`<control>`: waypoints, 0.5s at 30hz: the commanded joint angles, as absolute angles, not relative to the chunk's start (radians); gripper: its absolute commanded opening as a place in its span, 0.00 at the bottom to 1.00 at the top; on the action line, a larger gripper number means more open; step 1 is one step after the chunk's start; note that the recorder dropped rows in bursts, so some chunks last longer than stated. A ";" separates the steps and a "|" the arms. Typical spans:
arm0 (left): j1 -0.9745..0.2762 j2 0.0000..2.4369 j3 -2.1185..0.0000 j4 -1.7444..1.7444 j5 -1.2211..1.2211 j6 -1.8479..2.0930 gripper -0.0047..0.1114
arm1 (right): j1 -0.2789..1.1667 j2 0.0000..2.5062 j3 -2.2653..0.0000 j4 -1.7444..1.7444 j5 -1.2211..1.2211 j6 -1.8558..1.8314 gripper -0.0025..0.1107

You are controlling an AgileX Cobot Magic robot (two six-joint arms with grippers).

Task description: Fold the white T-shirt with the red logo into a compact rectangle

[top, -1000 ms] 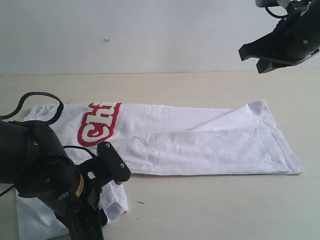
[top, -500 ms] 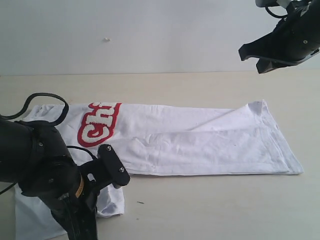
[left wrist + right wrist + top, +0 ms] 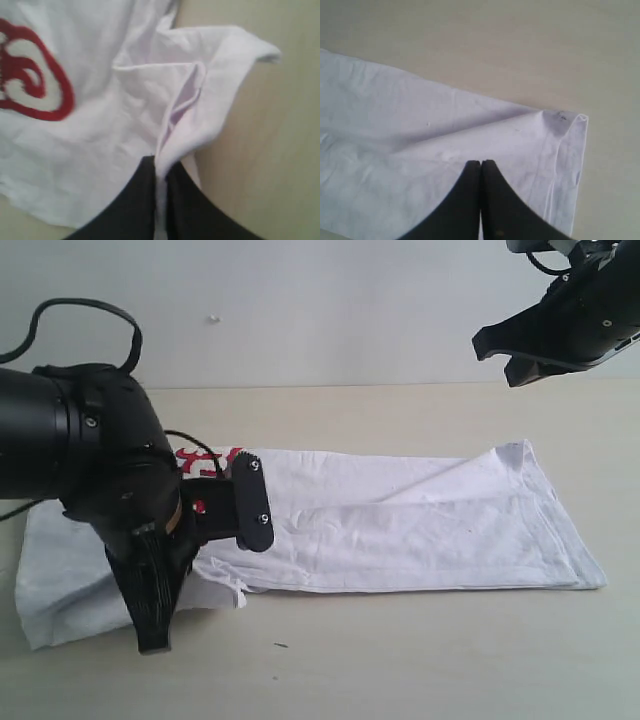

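The white T-shirt [image 3: 420, 525] lies as a long band across the table, hem end on the right. My left arm covers most of the red logo [image 3: 226, 454]; in the left wrist view the red logo [image 3: 30, 85] shows beside a lifted fold. My left gripper [image 3: 152, 635] [image 3: 161, 167] is shut on a bunched fold of the white T-shirt [image 3: 190, 115] near the sleeve end. Raised well above the hem end, my right gripper [image 3: 512, 358] [image 3: 480, 164] is shut with nothing in it, and the white T-shirt [image 3: 420, 150] lies flat below.
The tan table [image 3: 420, 660] runs along the front and right of the shirt. A pale wall [image 3: 320, 310] stands behind it. A black cable [image 3: 90, 312] loops above my left arm.
My left arm has risen and swung toward the far side, carrying the near-left flap of the shirt up with it. It now hides most of the logo. The right arm stays still.
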State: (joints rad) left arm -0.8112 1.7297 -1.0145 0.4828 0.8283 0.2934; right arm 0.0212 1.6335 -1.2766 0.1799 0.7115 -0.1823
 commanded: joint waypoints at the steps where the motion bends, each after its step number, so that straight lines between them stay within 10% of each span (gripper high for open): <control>1: -0.811 1.720 -1.046 0.736 0.751 0.377 0.04 | 0.017 1.625 -1.272 0.184 0.704 -0.190 0.02; 15: -0.639 1.839 -1.046 1.070 0.332 0.386 0.04 | 0.017 1.631 -1.272 0.184 0.667 -0.190 0.02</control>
State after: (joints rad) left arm -0.6698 1.8220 -1.0424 1.0510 0.3950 0.3889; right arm 0.0212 1.6335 -1.2766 0.1831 0.6876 -0.1843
